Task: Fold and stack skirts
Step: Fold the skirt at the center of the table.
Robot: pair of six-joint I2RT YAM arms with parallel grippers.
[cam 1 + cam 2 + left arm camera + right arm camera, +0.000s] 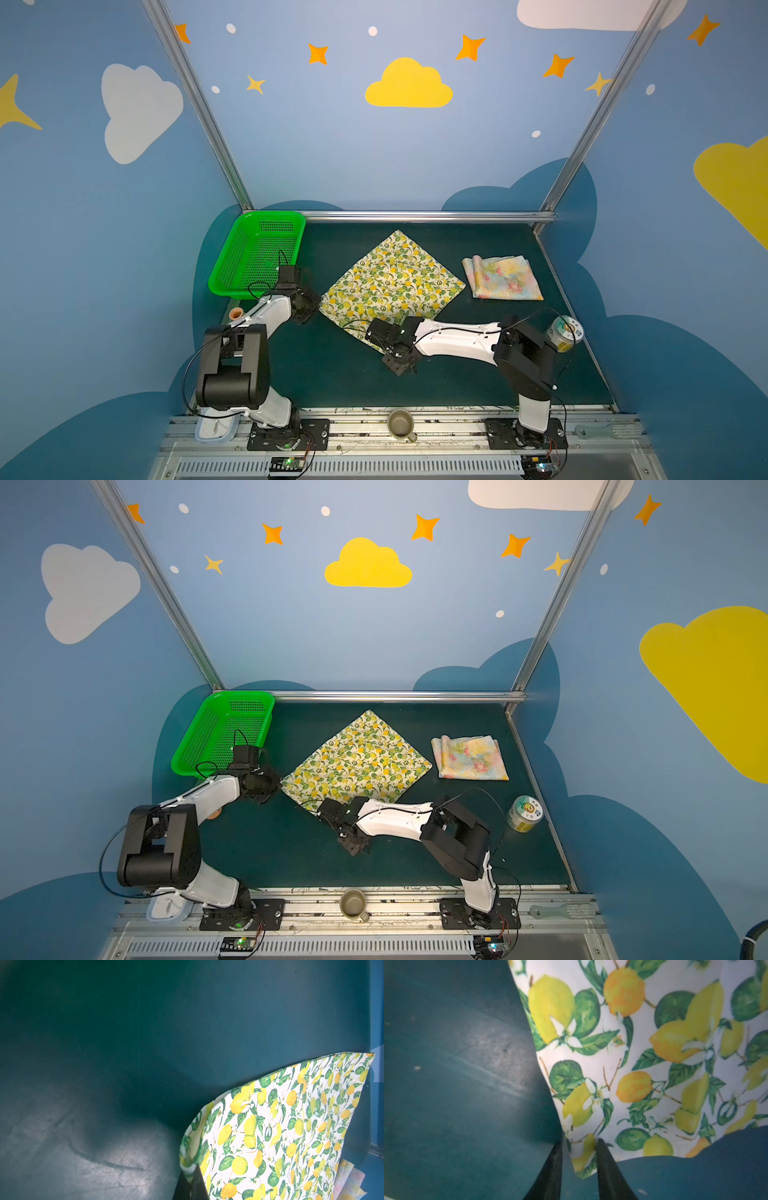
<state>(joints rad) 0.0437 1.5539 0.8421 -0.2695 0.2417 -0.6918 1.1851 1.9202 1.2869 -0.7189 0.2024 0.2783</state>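
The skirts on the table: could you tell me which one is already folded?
The pink-flowered skirt, on the right: a compact rectangle with layered edges showing. The lemon skirt lies spread out as one large diamond.

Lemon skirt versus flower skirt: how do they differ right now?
The lemon skirt lies spread open as a wide diamond; the flower skirt is folded into a smaller rectangle. The lemon skirt has the left gripper and right gripper at its corners; the flower skirt lies untouched. Both are printed cloth on the mat.
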